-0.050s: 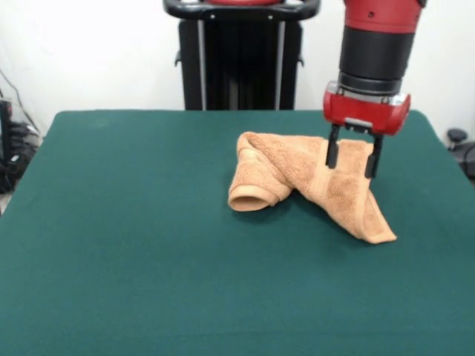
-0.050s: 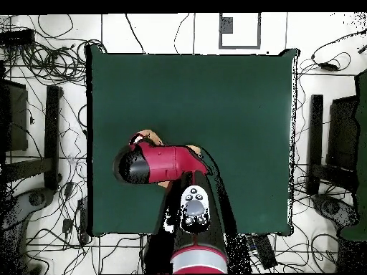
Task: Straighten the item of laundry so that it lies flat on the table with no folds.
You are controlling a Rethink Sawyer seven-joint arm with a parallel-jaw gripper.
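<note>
Front view, near to far. Nearest band of the table [image 1: 148,297] is bare green felt.

Towel [image 1: 297,182] sits right of table centre, roughly 2 o'clock from the middle of the top. Not flat: bunched and folded over itself. Its nearest part is a pointed corner at about 5 o'clock of the heap, lying on the felt, with a woven band running up that edge. At 9 o'clock of the heap the cloth is rolled into a tube, open end facing the camera. The far edge forms a raised ridge running toward 3 o'clock.

Gripper [image 1: 353,159] hangs over the towel's 2 o'clock side, red body above, two black fingers [image 1: 332,152] pointing down. Fingers are spread, with orange cloth visible in the gap between them. Can't tell whether the tips touch the cloth or stop short of it. Nothing looks pinched.

Behind that, the far table edge, then a black pedestal [image 1: 241,59] against a white wall.

Overhead view: the arm [image 2: 161,165] covers most of the towel; only small orange slivers show at its 12 o'clock edge [image 2: 148,134] and beside the wrist. Towel sits left of table centre here, toward the lower half. Cables litter the floor [image 2: 43,50] around the table.
</note>
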